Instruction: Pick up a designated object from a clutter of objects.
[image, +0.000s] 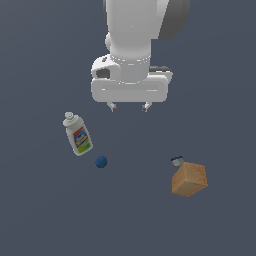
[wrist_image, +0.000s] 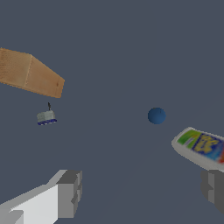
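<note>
The designated object (image: 177, 161) is a tiny blue and whitish-grey item lying against the far corner of the tan wooden cube (image: 189, 180); the wrist view shows the same item (wrist_image: 46, 117) a short way from the cube (wrist_image: 30, 73). My gripper (image: 129, 107) hangs open above the floor, up and toward the exterior view's left of that item, holding nothing. Both fingertips (wrist_image: 70, 192) show wide apart in the wrist view. The rest of the clutter of objects is the white bottle (image: 77, 134) and the small blue ball (image: 101, 161).
The bottle (wrist_image: 202, 148) lies on its side at the exterior view's left, with the ball (wrist_image: 156, 115) just beside it. All objects rest on a plain dark grey floor (image: 130, 220).
</note>
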